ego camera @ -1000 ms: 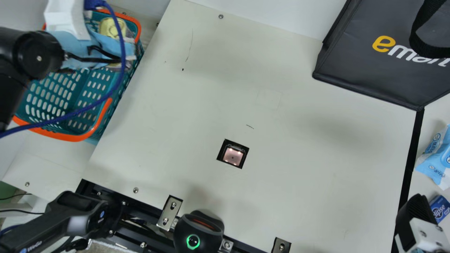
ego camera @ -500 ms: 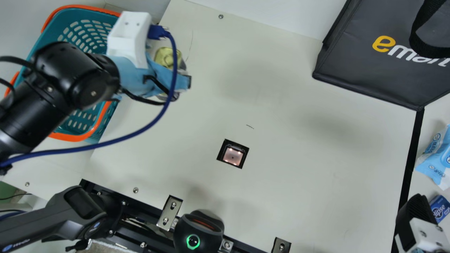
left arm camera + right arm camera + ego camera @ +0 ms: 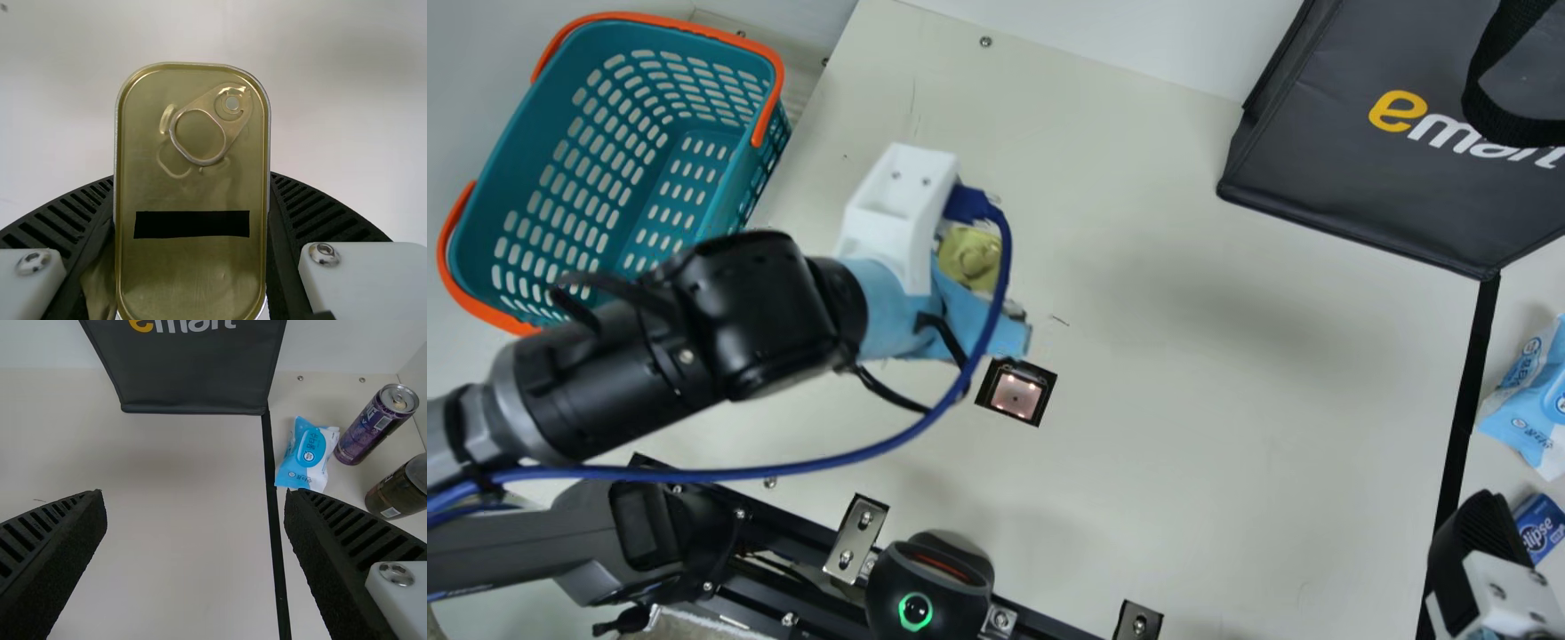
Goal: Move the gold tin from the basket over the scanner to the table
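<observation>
Near mid-frame in the main view, the blue-wrapped left gripper (image 3: 894,311) clasps the gold tin (image 3: 967,260), smooth metal with rounded corners and a ring pull, between ribbed fingers. A teal perforated basket (image 3: 618,151) sits upper left. Lower right, the right gripper (image 3: 1476,542) gapes wide, holding nothing.

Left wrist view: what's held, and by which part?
Gold tin, by its long sides, toward the end away from the pull tab, in the left gripper.

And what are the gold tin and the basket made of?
The gold tin looks like shiny metal: it has a gleaming lid with a pull ring. The basket is probably smooth plastic, since its teal walls have neat rows of molded-looking holes.
</observation>
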You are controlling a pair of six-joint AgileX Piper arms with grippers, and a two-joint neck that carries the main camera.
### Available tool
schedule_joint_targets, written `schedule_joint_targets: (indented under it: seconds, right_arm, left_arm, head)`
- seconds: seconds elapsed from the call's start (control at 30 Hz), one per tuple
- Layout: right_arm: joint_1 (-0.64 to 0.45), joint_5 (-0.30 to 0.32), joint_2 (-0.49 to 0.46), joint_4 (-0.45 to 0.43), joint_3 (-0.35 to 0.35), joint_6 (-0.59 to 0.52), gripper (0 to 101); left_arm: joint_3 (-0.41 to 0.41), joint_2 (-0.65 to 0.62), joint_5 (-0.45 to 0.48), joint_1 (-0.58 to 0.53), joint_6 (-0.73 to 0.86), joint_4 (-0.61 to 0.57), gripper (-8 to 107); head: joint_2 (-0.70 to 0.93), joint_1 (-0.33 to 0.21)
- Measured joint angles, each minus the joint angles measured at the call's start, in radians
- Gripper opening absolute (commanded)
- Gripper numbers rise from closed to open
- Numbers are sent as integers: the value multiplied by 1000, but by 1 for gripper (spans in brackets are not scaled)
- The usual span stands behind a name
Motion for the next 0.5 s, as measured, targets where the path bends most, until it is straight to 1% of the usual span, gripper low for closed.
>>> schedule_joint_targets:
  seconds: [0.23,0.5]
  right_arm:
    - [0,0,0,0,0,0,95]
    - [0,-1,0,0,0,0,95]
  left_arm:
    - [40,16,-29,-107,-93,17,-8]
    - [128,26,-104,-179,-202,62,-8]
  head:
    - [0,0]
    - [0,0]
